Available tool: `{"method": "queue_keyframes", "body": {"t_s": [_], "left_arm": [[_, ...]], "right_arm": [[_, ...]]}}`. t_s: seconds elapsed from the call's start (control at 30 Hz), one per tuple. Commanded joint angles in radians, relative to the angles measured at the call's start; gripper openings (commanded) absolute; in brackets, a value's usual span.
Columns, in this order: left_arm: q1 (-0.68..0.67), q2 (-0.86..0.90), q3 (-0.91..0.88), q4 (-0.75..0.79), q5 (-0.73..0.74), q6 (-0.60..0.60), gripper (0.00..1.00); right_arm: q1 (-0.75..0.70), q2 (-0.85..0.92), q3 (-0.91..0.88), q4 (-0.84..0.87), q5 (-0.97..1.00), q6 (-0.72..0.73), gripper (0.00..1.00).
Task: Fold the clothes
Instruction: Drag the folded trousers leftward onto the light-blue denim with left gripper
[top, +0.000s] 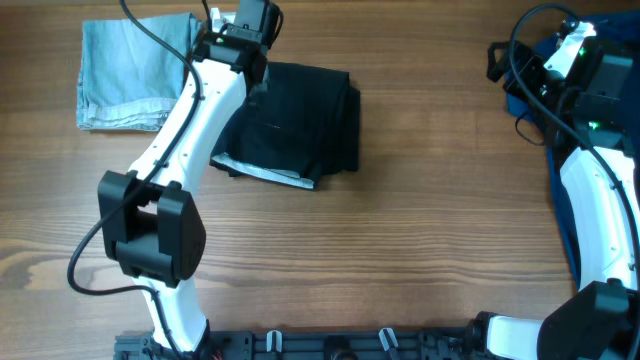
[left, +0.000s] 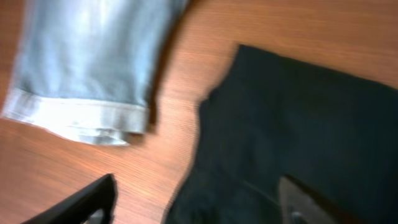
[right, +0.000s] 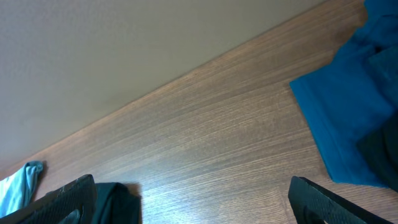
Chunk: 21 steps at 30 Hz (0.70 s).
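Left jaws hang spread over the edge of the folded black shorts (top: 300, 120), right jaws spread above the table (right: 217, 143).

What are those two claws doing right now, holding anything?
Left gripper: open, holding nothing, over the edge of the black shorts.
Right gripper: open, empty.
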Motion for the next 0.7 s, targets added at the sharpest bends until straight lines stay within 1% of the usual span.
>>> {"method": "queue_keyframes", "body": {"t_s": [0.0, 0.13, 0.23, 0.37, 0.47, 0.53, 0.67], "left_arm": [[0.062, 0.003, 0.004, -0.082, 0.282, 0.091, 1.00], [0.160, 0.037, 0.004, -0.170, 0.509, 0.185, 1.00], [0.208, 0.076, 0.003, -0.190, 0.601, 0.213, 1.00], [0.230, 0.146, 0.003, -0.187, 0.607, 0.213, 0.99], [0.229, 0.198, 0.003, -0.173, 0.607, 0.235, 0.96], [0.230, 0.237, 0.003, -0.169, 0.606, 0.235, 0.92], [0.230, 0.291, -0.003, -0.187, 0.603, 0.235, 0.93]], "right_arm": [[0.000, 0.008, 0.001, 0.003, 0.006, 0.003, 1.00], [0.000, 0.008, 0.001, 0.003, 0.006, 0.003, 1.00], [0.000, 0.008, 0.001, 0.003, 0.006, 0.003, 1.00], [0.000, 0.008, 0.001, 0.003, 0.006, 0.003, 1.00], [0.000, 0.008, 0.001, 0.003, 0.006, 0.004, 1.00], [0.000, 0.008, 0.001, 0.003, 0.006, 0.003, 1.00], [0.000, 0.008, 0.001, 0.003, 0.006, 0.003, 1.00]]}}
